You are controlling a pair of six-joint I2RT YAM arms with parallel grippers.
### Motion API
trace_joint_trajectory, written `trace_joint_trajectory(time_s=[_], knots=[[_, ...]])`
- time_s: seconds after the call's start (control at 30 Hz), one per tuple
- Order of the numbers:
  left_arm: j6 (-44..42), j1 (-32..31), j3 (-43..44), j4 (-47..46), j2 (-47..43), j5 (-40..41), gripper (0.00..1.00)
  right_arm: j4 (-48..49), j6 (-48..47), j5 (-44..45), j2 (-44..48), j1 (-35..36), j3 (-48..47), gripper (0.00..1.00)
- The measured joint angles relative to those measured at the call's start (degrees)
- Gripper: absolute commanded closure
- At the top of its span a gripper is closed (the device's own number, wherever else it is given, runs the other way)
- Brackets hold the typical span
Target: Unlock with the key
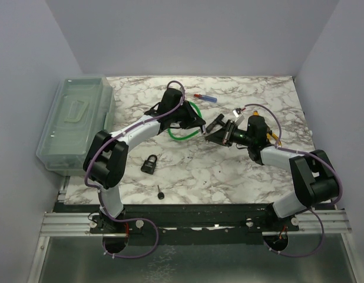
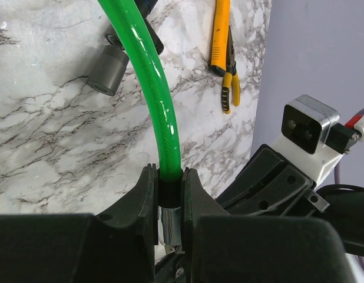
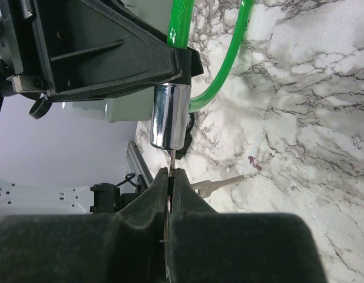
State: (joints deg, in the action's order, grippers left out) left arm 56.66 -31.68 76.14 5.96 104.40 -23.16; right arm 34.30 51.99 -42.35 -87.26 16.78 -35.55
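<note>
My left gripper (image 1: 197, 122) is shut on the black collar of a green cable lock (image 2: 161, 106), just above its chrome cylinder (image 2: 169, 227); its fingertips (image 2: 148, 194) clamp it from both sides. In the right wrist view the chrome cylinder (image 3: 168, 124) hangs from the left gripper (image 3: 111, 53), held above the table. My right gripper (image 3: 170, 177) is shut on a thin key (image 3: 171, 159) whose blade goes up into the cylinder's end. A pale, narrow piece shows beside the right fingers. The two grippers meet at the table's centre (image 1: 214, 131).
A black padlock (image 1: 149, 164) and a small black key (image 1: 161, 193) lie on the marble table (image 1: 188, 171) near the front left. A clear plastic box (image 1: 76, 124) stands at the left. Yellow pliers (image 2: 220, 47) and a grey cylinder (image 2: 108, 69) lie beyond. A red-blue tool (image 1: 205, 98) lies at the back.
</note>
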Motion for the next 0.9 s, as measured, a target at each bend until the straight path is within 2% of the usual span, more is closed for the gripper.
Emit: trace_joint_trajectory(time_s=[0.17,0.6,0.9], knots=[[0.9,0.48,-0.55,-0.92,-0.04,-0.74,1.0,2.71,1.16,-0.22,-0.72,0.0,0.48,1.0],[2.34,1.55,-1.68,-1.79,-0.04,-1.9,1.0,2.25,-7.17,3.56,-0.85,1.92,0.46,1.0],[3.34,2.34,-2.01,-2.1,-0.04,-1.92,1.0,0.48,-9.6,10.78,0.85,4.68,0.44,1.0]])
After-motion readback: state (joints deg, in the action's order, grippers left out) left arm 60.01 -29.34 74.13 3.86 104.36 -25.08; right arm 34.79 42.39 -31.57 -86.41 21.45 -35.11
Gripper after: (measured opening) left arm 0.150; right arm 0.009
